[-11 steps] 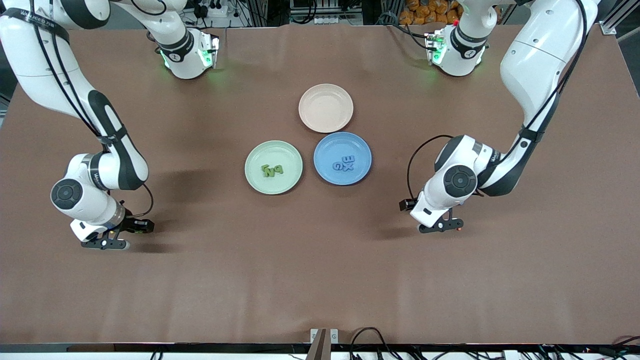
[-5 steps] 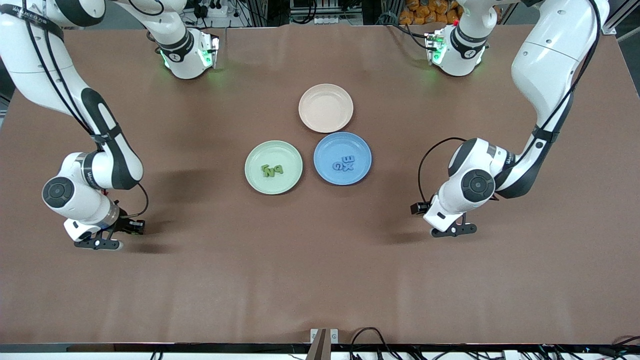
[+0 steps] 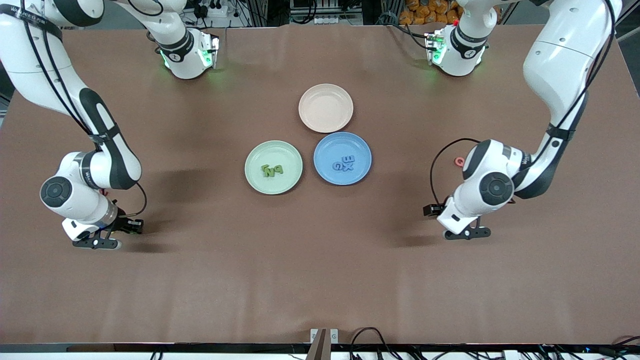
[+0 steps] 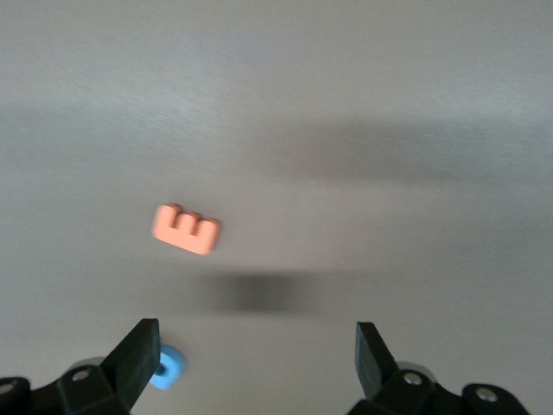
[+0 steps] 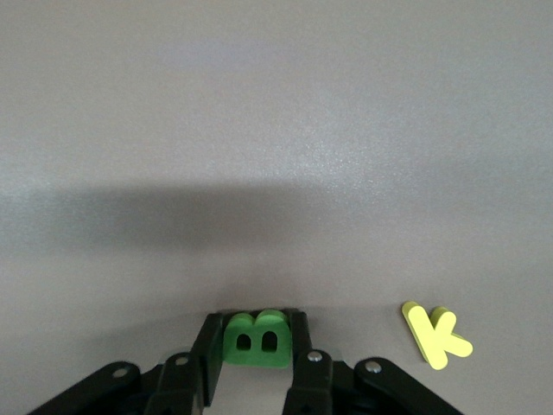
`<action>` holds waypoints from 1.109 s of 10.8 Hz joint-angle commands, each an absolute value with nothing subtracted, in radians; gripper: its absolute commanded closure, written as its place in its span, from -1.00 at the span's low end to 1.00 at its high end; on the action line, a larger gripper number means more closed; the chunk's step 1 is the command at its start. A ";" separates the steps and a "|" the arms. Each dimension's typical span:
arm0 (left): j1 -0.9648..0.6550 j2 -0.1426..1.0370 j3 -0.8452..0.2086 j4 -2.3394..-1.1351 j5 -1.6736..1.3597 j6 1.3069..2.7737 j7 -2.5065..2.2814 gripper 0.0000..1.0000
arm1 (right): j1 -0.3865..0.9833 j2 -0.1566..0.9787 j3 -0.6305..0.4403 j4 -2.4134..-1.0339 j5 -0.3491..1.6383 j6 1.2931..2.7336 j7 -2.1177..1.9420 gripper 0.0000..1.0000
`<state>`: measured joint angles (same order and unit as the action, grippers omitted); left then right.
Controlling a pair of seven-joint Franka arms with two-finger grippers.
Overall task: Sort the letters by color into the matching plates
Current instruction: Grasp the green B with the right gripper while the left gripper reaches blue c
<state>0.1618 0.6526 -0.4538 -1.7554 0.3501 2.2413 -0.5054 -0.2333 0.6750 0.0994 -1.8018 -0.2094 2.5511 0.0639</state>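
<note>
Letters are the sorted items, and one green letter [image 5: 257, 339] is now clamped between the fingers of the right end effector [image 3: 96, 243], as the right wrist view shows. Over the last second these fingers have drawn together onto it, and the right arm has settled low over the worktop [image 3: 310, 280] at its own end. A yellow letter [image 5: 436, 335] lies just beside the clamped one; it belongs to neither plate.

The left end effector [image 3: 467, 233] has its fingers wide apart and holds nothing. It has travelled toward the left arm's end of the worktop and now hovers low there. Its wrist view shows an orange letter [image 4: 186, 228] on the worktop, and a blue letter [image 4: 166, 367] partly hidden by one finger [image 4: 134, 359]. A small red letter [image 3: 458, 161] has come into view in the front view, farther from the camera than the left end effector.

Farther up the worktop, the green plate [image 3: 256, 176] carries a cluster of green letters [image 3: 272, 170], and the blue plate [image 3: 327, 174] beside it carries a cluster of blue letters [image 3: 344, 163]. Farthest from the camera, touching the blue plate's rim, sits an empty pink plate [image 3: 325, 108].

Judgement: sorting is still under way. The right grip appears secure enough to lift and carry to the green plate; the blue letter is the likely target for the left arm.
</note>
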 commanded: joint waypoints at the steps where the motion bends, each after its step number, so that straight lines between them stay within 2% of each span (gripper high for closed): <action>1: 0.236 0.637 -0.465 -1.784 0.374 2.230 -0.378 -1.00 | -0.220 0.609 0.118 -1.845 -0.213 2.542 0.115 0.36; 4: 0.273 0.605 -0.472 -1.842 0.373 2.237 -0.364 -1.00 | -0.149 0.557 0.117 -1.845 -0.146 2.404 0.164 0.36; 6: 0.294 0.546 -0.472 -1.929 0.373 2.262 -0.365 -1.00 | -0.098 0.516 0.114 -1.845 -0.103 2.314 0.166 0.36; 8: 0.307 0.494 -0.486 -2.011 0.373 2.312 -0.365 -1.00 | -0.055 0.474 0.112 -1.845 -0.046 2.240 0.166 0.36; 12: 0.348 0.477 -0.486 -2.103 0.374 2.465 -0.356 -1.00 | 0.052 0.394 0.098 -1.845 0.061 2.097 0.167 0.36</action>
<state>0.3117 0.5124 -0.4713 -2.0255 0.3502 2.3845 -0.3667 -0.0129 0.4695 0.1170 -1.8056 -0.0142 2.1509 0.1544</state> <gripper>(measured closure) 0.000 0.643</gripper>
